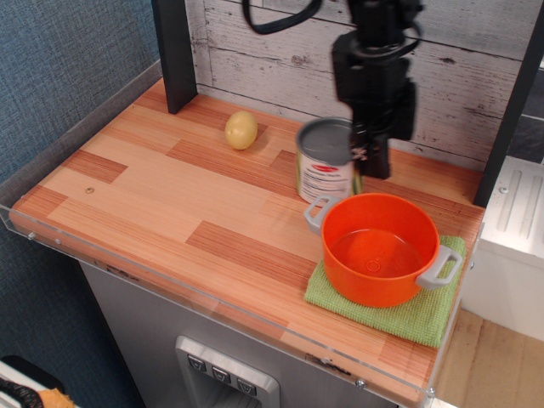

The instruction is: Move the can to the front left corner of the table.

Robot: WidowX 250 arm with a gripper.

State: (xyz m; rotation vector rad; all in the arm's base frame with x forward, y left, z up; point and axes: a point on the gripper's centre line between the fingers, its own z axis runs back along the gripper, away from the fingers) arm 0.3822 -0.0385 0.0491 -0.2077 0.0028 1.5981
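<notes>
We record a table (161, 200) with a top of light and reddish-brown wooden planks laid in stripes, edged by a clear acrylic rim and carried on a grey metal base. Behind it stands a whitewashed plank wall (272, 51), with a dark upright post (174, 51) at the rear left; a blue-grey textured wall (59, 68) runs along the left side. A small yellowish egg-shaped object (241, 129) lies near the rear of the top. At the right, an orange two-handled pot (380, 248) with grey handles sits on a green cloth (408, 319). The can (325, 160) stands upright toward the rear right of the table, just behind the pot's left handle; we cannot tell whether the two touch. It is a short, wide metal tin with a flat grey lid and a white label carrying a red logo, with green-yellow striping at the label's right edge. The black gripper (371, 153) comes down from above at the can's right side, its lower end level with the can's rim and wall. From this view we cannot tell how far its jaws stand apart, nor whether they have hold of the can.
</notes>
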